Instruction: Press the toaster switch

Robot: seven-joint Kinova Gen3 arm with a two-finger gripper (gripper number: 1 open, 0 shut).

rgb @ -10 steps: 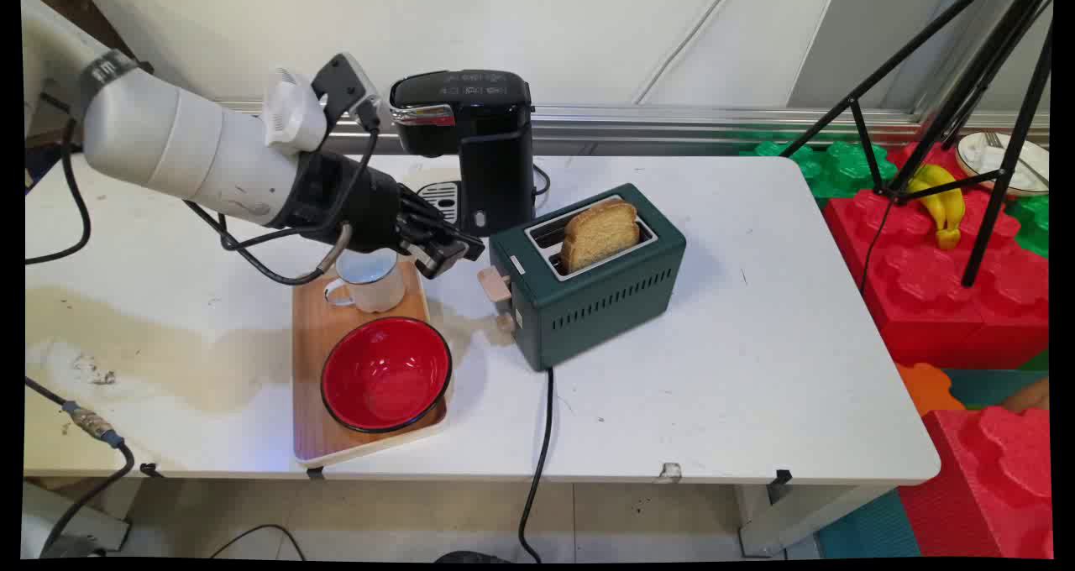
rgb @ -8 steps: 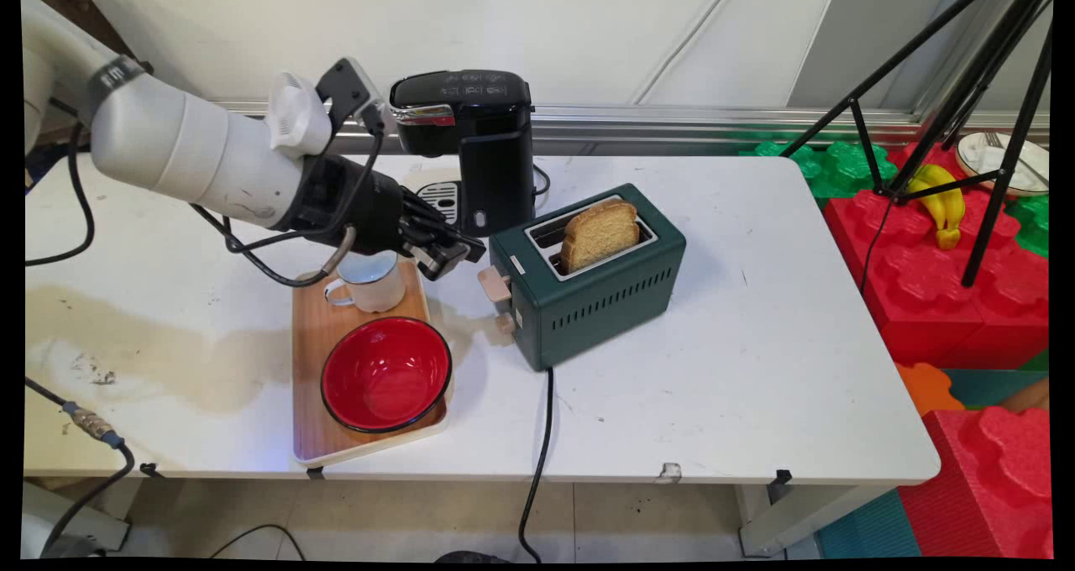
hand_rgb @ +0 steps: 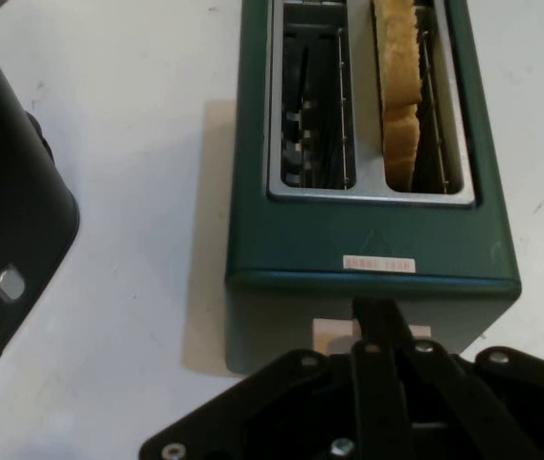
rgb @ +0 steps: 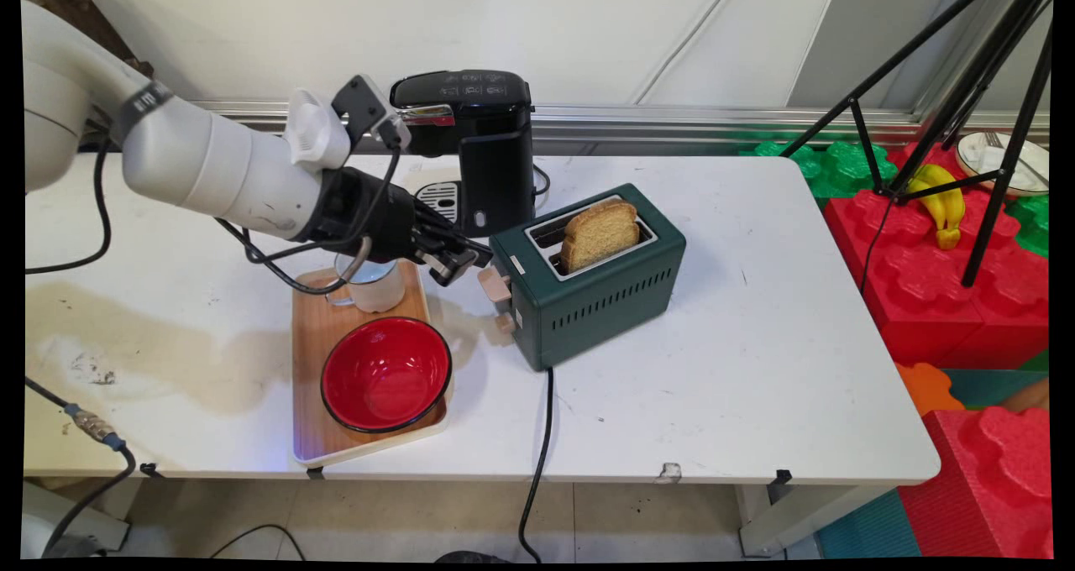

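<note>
My gripper (rgb: pixel 469 260) is shut with nothing in it, its two fingers pressed together (hand_rgb: pixel 375 311). It hovers just left of the dark green toaster (rgb: pixel 598 304), right above the toaster's beige lever (rgb: pixel 494 284) at the near end. In the hand view the lever (hand_rgb: pixel 333 332) peeks out beside the fingertips, against the toaster's end wall (hand_rgb: pixel 282 316). A slice of toast (rgb: pixel 598 233) stands up in one slot; the other slot (hand_rgb: pixel 310 105) is empty.
A black coffee machine (rgb: pixel 483 151) stands behind the gripper. Under the arm a wooden tray (rgb: pixel 312 348) carries a white mug (rgb: pixel 375 287) and a red bowl (rgb: pixel 386 374). The toaster's cord (rgb: pixel 537 453) runs off the front edge. A black tripod (rgb: pixel 966 75) and red blocks (rgb: pixel 949 302) stand to the right.
The arm has moved to the right, bringing the shut gripper closer to the toaster's lever. Nothing on the table has shifted.
</note>
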